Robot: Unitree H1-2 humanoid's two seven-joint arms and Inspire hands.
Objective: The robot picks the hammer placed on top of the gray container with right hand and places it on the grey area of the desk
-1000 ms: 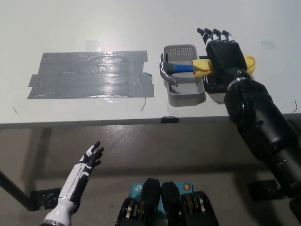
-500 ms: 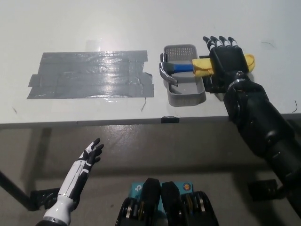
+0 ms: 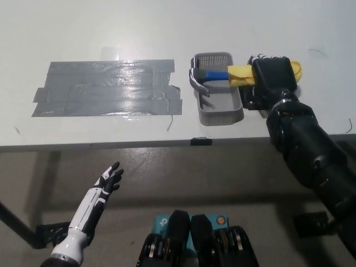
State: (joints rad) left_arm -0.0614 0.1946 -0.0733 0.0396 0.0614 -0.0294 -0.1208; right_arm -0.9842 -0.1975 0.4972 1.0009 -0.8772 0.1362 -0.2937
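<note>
Compared with half a second earlier: black right hand (image 3: pixel 271 78) now curled over the yellow grip, fingertips no longer stretched out toward the far side but folded down out of sight past the far edge of the handle. Hammer (image 3: pixel 233 75) shifted slightly toward the far side, its head now lying nearer the perforated far end of the gray container (image 3: pixel 218 112). White left hand (image 3: pixel 108 184) about where it was, low at the near left below the desk edge, fingers spread apart and holding nothing.

Hammer lying crosswise over the container's far half: curved steel claw head over the left rim, blue neck spanning the opening, yellow grip passing the right rim and running under the right hand, a yellow end showing beyond the hand on the right. Fingers wrapped around the grip from above, closed on it. Gray taped area (image 3: pixel 105 89) of the white desk (image 3: pixel 167 22) well apart to the left.
</note>
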